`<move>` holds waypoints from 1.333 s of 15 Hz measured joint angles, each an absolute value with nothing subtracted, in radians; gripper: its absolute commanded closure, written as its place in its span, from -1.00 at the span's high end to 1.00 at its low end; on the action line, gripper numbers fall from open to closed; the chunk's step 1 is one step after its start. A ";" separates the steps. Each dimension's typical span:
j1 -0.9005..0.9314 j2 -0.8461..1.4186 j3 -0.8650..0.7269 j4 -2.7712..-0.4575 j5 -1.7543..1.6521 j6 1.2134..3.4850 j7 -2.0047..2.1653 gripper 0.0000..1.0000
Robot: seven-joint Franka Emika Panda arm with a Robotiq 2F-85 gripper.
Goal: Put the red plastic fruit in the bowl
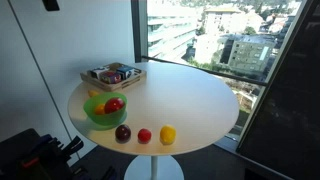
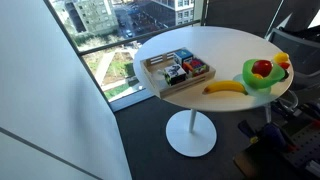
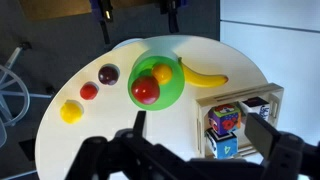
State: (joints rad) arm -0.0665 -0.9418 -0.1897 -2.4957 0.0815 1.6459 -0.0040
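Note:
The small red plastic fruit (image 1: pixel 144 135) (image 3: pixel 89 91) lies on the white round table near its edge, between a darker maroon fruit (image 1: pixel 122 132) (image 3: pixel 108 73) and a yellow fruit (image 1: pixel 167 134) (image 3: pixel 70 111). The green bowl (image 1: pixel 97 118) (image 2: pixel 252 83) (image 3: pixel 172 93) stands close by and holds a larger red fruit (image 3: pixel 146 90) and a yellow piece. My gripper (image 3: pixel 200 128) is open and empty, high above the table, over the gap between the bowl and the tray. Only a dark bit of the arm shows in the first exterior view, at the top left edge.
A banana (image 3: pixel 203 78) (image 2: pixel 226 88) lies beside the bowl. A shallow wooden tray (image 3: pixel 273 96) (image 1: pixel 137 76) (image 2: pixel 150 63) of small colourful cubes stands on the far side of it. Large windows stand behind the table (image 1: pixel 190 95).

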 measured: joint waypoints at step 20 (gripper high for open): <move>-0.067 -0.914 -0.173 -2.488 0.081 1.655 -0.004 1.00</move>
